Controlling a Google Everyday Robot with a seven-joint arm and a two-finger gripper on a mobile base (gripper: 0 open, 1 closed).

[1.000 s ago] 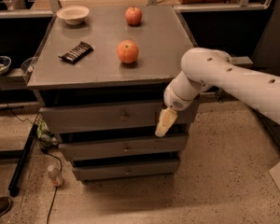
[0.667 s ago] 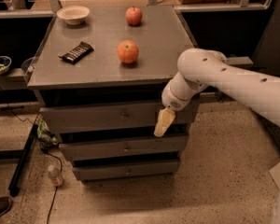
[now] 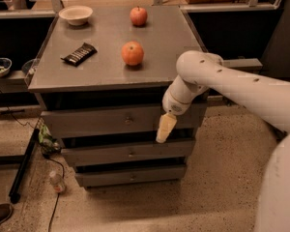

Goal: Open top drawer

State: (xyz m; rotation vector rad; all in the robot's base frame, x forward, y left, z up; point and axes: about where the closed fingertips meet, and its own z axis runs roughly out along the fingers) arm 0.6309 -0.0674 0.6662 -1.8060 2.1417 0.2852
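On the grey surface (image 3: 106, 74) sat a bowl (image 3: 75, 14), a chocolate bar (image 3: 79, 53) and an apple and an orange, the top drawer (image 3: 87, 122) lay directly beneath, and the gripper (image 3: 165, 128) hung before that drawer's right part, open or closed I could not tell

I have a single camera. It sits high and in front of the grey metal three-drawer cabinet (image 3: 159, 57) and looks down at a slant, so it takes in both the flat top and the drawer fronts. It is near enough that the cabinet fills the middle of the view, with speckled stone floor (image 3: 208, 187) below. My white arm (image 3: 241, 88) comes in from the right edge. My gripper (image 3: 166, 128) hangs before the right end of the wide grey top drawer (image 3: 87, 122).
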